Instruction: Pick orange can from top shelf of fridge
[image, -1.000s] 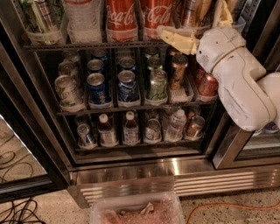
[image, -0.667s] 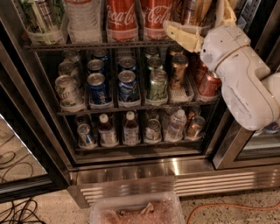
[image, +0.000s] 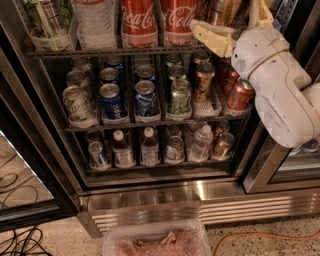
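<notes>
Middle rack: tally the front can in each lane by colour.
Blue cans: 2
Green can: 1
Pale can: 1
Brown-copper can: 1
Red can: 1
Total: 6
End effector at the top shelf's right end.

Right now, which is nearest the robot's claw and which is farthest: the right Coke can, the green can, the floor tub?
The gripper is open at the right end of the top shelf.
1. Right Coca-Cola can, top shelf, just left.
2. Green can, on the rack below.
3. Plastic tub, on the floor.
</notes>
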